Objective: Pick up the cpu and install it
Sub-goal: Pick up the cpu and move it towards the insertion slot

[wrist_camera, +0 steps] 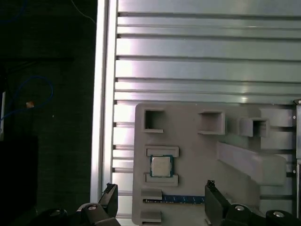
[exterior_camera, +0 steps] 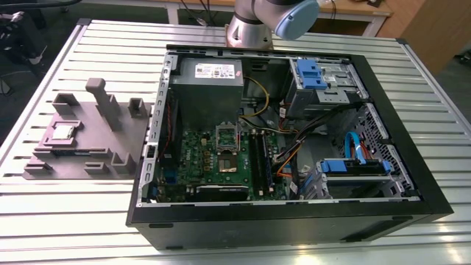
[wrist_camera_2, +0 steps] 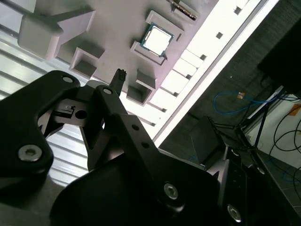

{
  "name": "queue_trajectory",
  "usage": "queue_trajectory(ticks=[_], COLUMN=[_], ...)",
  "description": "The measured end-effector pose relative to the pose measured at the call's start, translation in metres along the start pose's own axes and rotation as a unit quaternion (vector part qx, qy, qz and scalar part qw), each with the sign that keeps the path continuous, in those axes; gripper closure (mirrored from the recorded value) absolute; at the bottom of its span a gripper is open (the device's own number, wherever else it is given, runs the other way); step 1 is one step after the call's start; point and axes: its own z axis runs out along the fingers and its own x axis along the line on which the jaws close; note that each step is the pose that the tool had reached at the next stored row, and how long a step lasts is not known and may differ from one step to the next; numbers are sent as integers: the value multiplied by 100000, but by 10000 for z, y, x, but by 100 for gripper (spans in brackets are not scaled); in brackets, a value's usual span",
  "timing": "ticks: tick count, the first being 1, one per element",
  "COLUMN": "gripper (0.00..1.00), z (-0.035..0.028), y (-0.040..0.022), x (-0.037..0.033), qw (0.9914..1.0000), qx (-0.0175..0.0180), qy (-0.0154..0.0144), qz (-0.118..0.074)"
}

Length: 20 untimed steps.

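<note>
The cpu lay in a grey fixture, exterior view's left; first wrist view showed the gripper, jaws apart.

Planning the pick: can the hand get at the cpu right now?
Probably yes. The cpu lies uncovered in its grey holder, and the open hand faces it with nothing between.

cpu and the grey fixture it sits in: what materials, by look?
cpu: metal top, silver-grey, shiny; it glares bright in the second wrist view.
grey fixture: likely plastic, matte, uniform grey with blocky pockets; possibly printed, cannot confirm.
</note>
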Motion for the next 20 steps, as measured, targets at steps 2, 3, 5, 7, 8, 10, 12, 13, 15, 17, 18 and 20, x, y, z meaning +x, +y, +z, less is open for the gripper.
queue_trajectory(ticks=[2, 3, 5, 7, 8, 10, 12, 13, 15, 17, 18, 20], gripper=[18, 18, 18, 18, 18, 18, 18, 18, 18, 18, 18, 18], z=[27, 38, 46, 63, 64, 64, 64, 64, 64, 72, 80, 105], y=[-1, -1, -2, -3, -2, -2, -2, -3, -3, -3, -5, -20], x=[0, 0, -1, -1, -1, -1, -1, -1, -1, 0, 1, 1], qw=[100000, 100000, 100000, 100000, 100000, 100000, 100000, 100000, 100000, 100000, 100000, 100000], qx=[-37, -52, -50, -55, -57, -55, -57, -56, -57, -68, -71, -58], qy=[0, -2, 12, 7, 5, 8, 8, 7, 5, -14, -17, 5], qz=[-4, -4, -3, -3, -2, -2, -1, -2, -3, -4, -6, -8])
